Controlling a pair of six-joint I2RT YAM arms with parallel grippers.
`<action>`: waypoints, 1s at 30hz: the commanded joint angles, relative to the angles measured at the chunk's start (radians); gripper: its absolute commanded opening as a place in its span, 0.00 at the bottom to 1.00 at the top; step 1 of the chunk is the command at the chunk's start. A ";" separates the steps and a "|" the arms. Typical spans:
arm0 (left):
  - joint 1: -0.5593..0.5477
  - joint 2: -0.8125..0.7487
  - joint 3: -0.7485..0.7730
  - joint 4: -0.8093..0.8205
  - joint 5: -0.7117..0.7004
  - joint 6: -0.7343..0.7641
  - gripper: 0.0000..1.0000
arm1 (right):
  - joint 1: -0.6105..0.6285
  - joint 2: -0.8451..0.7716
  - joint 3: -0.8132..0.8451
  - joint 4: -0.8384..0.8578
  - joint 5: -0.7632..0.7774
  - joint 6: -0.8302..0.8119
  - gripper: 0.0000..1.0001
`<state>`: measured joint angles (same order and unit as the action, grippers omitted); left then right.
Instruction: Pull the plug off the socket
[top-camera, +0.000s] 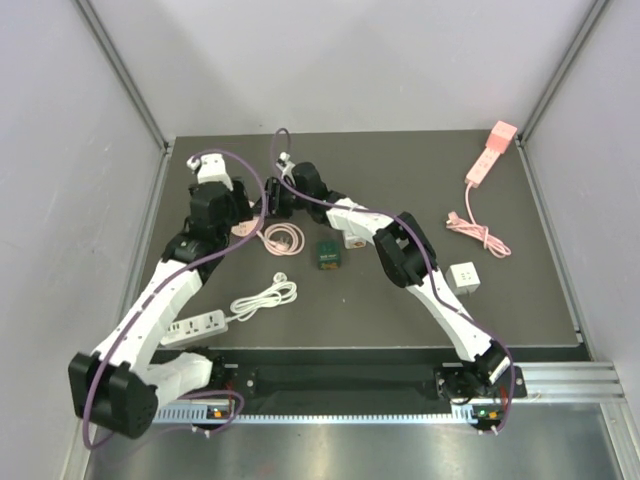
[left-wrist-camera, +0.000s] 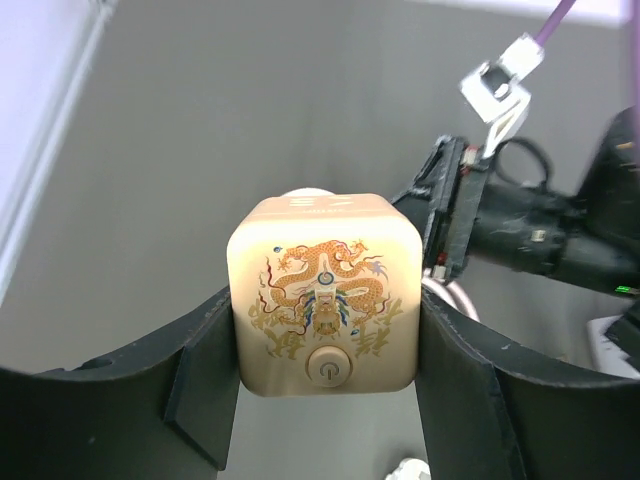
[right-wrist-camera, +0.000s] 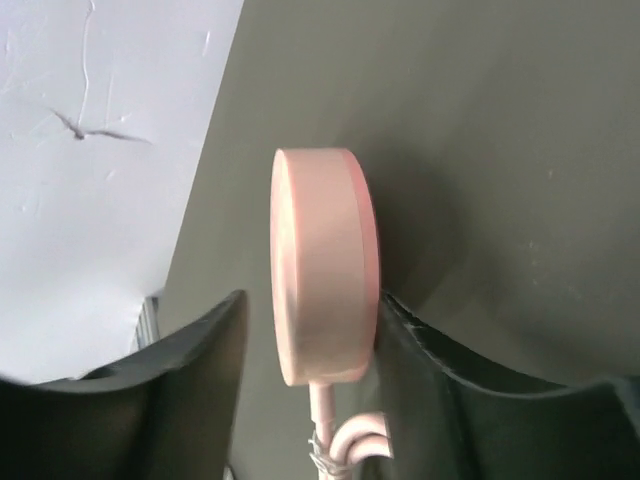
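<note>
Leftmost on the dark worktop (top-camera: 400, 310), a white power strip (top-camera: 190, 328) lies close to the left arm. Further up, the left fingers (left-wrist-camera: 205, 370) are clenched on the cream cube plug (left-wrist-camera: 320, 280), one pad on each side wall. Its dragon-printed face and round power button look back at the wrist camera. Just right of it, the right fingers (right-wrist-camera: 430, 380) straddle the round pink socket (right-wrist-camera: 320, 260), which lies about flat between them. One flat face rests against one pad, and a clear gap separates the other face from the other pad, so the hold is released, not clamped. A pink cord (right-wrist-camera: 335, 430) leaves the socket's rim. Whether plug and socket touch cannot be told from overhead. Right of these lie a green box (top-camera: 328, 254), a white cube adapter (top-camera: 464, 277) and a pink power strip (top-camera: 490, 152).
</note>
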<state>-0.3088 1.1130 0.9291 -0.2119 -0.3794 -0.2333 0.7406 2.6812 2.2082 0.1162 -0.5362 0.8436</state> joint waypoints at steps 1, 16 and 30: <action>0.000 -0.126 0.005 -0.007 -0.011 -0.008 0.00 | 0.003 -0.027 0.091 -0.033 0.013 -0.133 0.57; -0.003 -0.252 -0.048 -0.074 0.568 -0.185 0.00 | -0.196 -0.467 -0.109 -0.371 0.149 -0.412 0.85; -0.518 0.002 -0.315 0.509 0.160 -0.294 0.00 | -0.356 -1.253 -0.990 -0.388 0.303 -0.433 1.00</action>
<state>-0.7639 1.0454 0.6250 0.0078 -0.0288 -0.5224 0.4061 1.5311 1.2949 -0.2474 -0.2836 0.4274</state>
